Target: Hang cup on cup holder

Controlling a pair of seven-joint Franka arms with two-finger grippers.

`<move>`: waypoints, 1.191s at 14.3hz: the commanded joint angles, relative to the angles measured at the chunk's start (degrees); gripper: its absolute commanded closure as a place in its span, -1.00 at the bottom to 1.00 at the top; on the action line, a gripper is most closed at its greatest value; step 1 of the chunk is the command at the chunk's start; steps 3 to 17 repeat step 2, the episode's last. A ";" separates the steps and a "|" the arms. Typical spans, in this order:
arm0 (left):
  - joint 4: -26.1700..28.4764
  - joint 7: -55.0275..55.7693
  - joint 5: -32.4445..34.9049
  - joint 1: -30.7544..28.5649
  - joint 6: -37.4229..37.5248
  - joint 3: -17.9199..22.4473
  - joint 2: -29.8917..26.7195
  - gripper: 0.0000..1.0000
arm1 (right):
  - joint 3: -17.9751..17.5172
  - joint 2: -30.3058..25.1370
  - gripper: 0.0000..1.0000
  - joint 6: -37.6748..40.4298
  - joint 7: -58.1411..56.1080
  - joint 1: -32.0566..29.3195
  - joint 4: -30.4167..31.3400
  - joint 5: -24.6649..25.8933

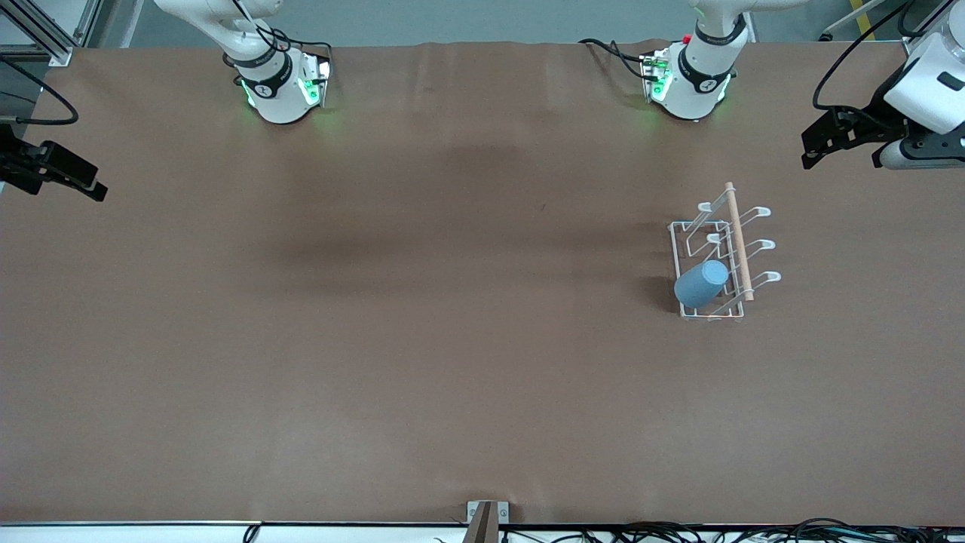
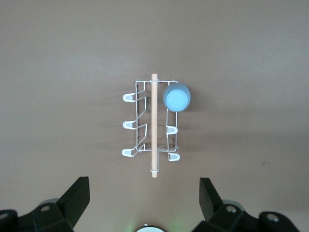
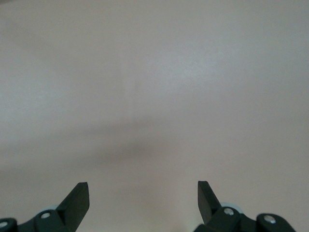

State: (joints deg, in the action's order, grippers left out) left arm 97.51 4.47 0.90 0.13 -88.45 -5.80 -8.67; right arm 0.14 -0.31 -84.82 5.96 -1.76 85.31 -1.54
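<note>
The light blue cup [image 1: 701,283] sits upturned over a prong of the white wire cup holder [image 1: 737,241], at the holder's end nearer the front camera. Both also show in the left wrist view, the cup [image 2: 176,97] on the holder [image 2: 154,125]. My left gripper [image 1: 818,147] is open and empty, up in the air over the left arm's end of the table, apart from the holder; its wrist view [image 2: 145,193] looks down on the holder. My right gripper [image 1: 79,181] is open and empty over the right arm's end of the table, with only bare table in its wrist view [image 3: 143,195].
The brown table cover [image 1: 422,302] spreads wide around the holder. The two arm bases [image 1: 279,90] [image 1: 690,83] stand at the table's back edge. A small metal bracket [image 1: 486,520] and cables lie along the edge nearest the front camera.
</note>
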 commanded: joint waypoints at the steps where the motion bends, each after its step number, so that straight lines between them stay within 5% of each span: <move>1: -2.40 -0.52 0.33 0.66 -0.32 0.35 1.71 -1.00 | 0.48 -1.80 -0.98 -0.96 -0.42 0.70 2.14 0.92; 17: -3.11 -0.43 0.33 0.75 -0.06 0.09 2.16 -1.00 | 0.48 -1.71 -0.98 -1.05 -0.34 0.70 2.05 0.92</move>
